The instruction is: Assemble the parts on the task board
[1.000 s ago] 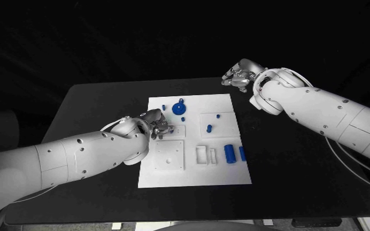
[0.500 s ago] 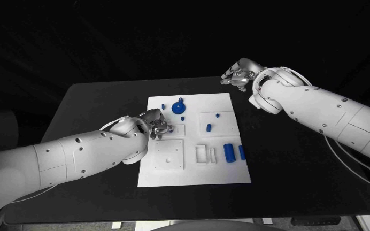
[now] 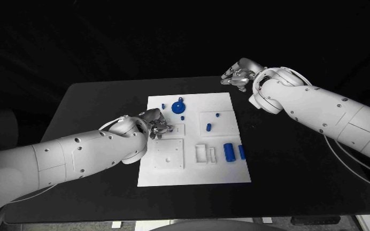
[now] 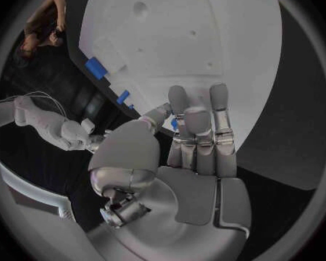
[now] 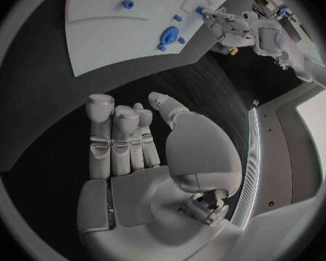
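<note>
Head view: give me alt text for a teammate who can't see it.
A white task board lies on a black table, with small blue parts scattered on it. The left hand is over the board's left side; the right hand hovers beyond the board's far right corner, holding nothing.

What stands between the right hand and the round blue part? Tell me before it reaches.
Nothing visible. The right hand hovers off the task board's far corner, and only bare white board lies between it and the round blue part.
</note>
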